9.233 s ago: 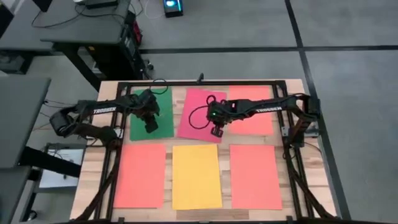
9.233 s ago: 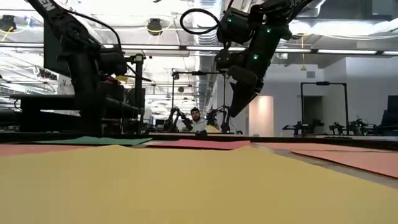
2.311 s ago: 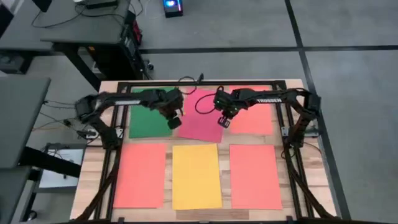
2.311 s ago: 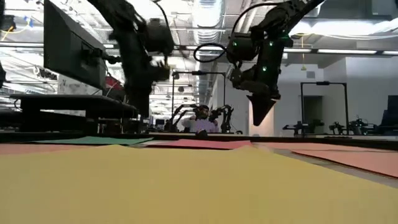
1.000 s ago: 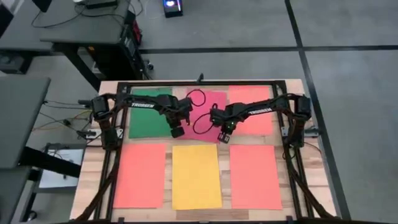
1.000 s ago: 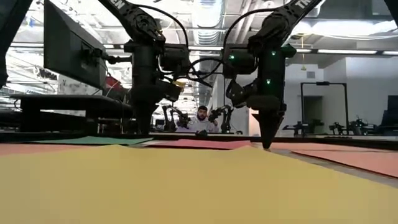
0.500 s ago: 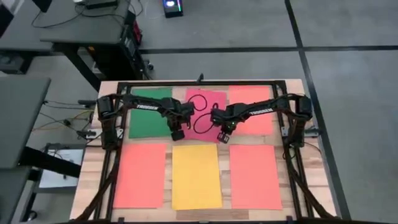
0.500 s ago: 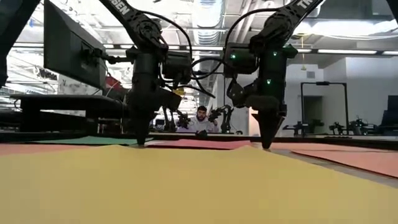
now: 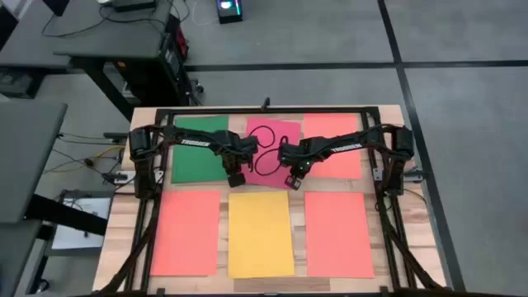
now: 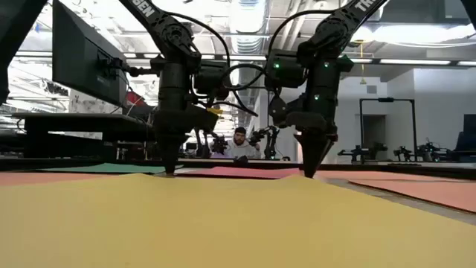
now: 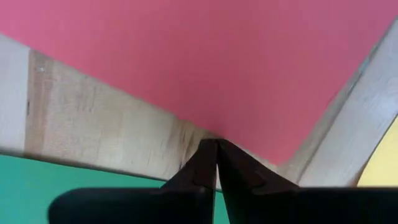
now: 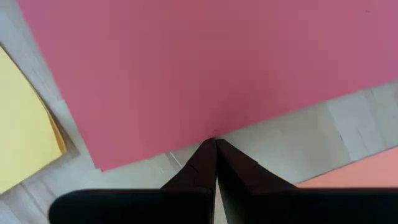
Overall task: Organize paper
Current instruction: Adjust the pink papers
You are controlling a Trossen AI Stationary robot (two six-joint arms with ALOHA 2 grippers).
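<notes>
We read "TROSSEN" in white letters on the left arm, on the link leading toward the left gripper. The white lettering on the right arm, behind the right gripper, reads the same. No other text is legible.

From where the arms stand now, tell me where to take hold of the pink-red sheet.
Grip the pink-red sheet by its left and right side edges, close to its two near corners, coming straight down. It lies flat and askew, so only an edge offers purchase. The left gripper and right gripper, fingers together, already sit at those edges.
</notes>
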